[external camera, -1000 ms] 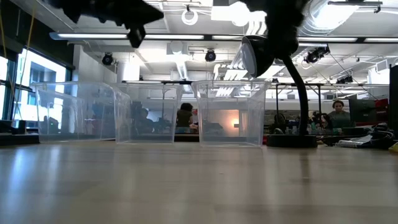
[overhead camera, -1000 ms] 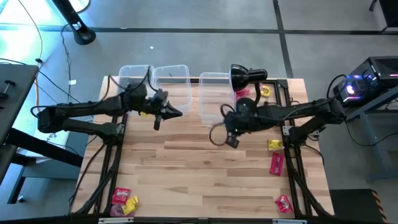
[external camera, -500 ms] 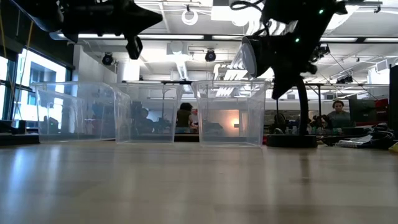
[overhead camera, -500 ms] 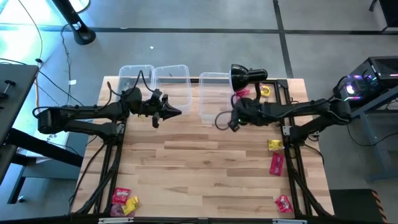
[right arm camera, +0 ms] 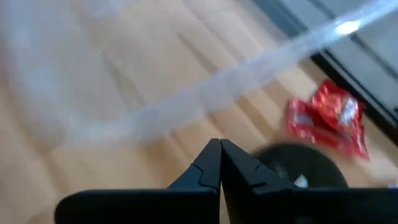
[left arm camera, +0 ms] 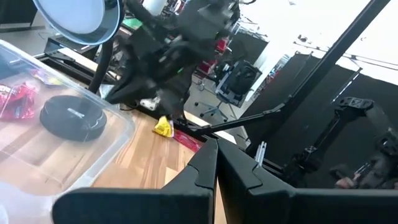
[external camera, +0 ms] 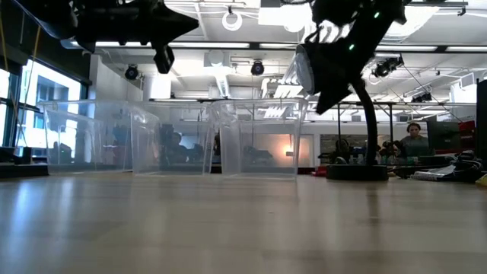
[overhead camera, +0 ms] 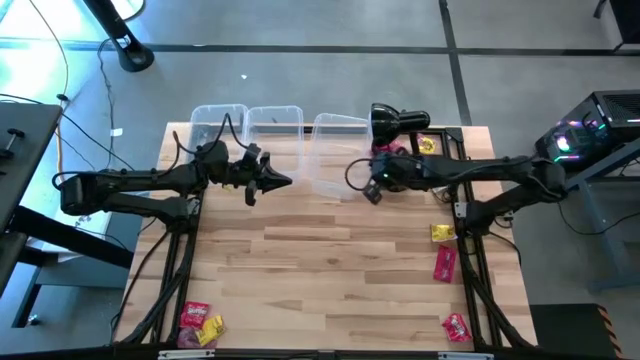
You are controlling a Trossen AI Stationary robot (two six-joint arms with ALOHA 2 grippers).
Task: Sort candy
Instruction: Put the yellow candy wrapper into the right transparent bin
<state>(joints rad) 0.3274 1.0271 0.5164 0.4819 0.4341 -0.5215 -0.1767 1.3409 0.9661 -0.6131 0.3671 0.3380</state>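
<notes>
Three clear tubs stand along the far edge: left (overhead camera: 218, 122), middle (overhead camera: 276, 124) and right (overhead camera: 332, 155), the right one skewed. Wrapped candy lies scattered: red and yellow packets at the near left corner (overhead camera: 199, 322), yellow (overhead camera: 441, 232), pink-red (overhead camera: 445, 263) and red (overhead camera: 456, 326) packets on the right side, and a red packet (right arm camera: 326, 118) by the lamp base. My right gripper (overhead camera: 368, 190) is shut beside the right tub's right wall. My left gripper (overhead camera: 287, 181), shut and holding nothing, hovers in front of the middle tub. My right gripper's shut fingers meet the right tub at the rim of its right wall (external camera: 304, 103), near the tub's near corner. They come from the table's right, slanting down. The tub stands on its base, turned askew. The blurred wrist view does not show the exact spot.
A black desk lamp (overhead camera: 398, 121) stands at the far right, with its round base (left arm camera: 71, 118) just to the right of the right tub. A yellow candy (overhead camera: 427, 145) lies behind the base. Bare wood fills the middle and near part of the table (overhead camera: 320, 270).
My right gripper has moved toward the far edge, up to the right tub. The tub has slid toward the table's left and turned, its near end swinging toward the middle tub while its far end has hardly moved.
</notes>
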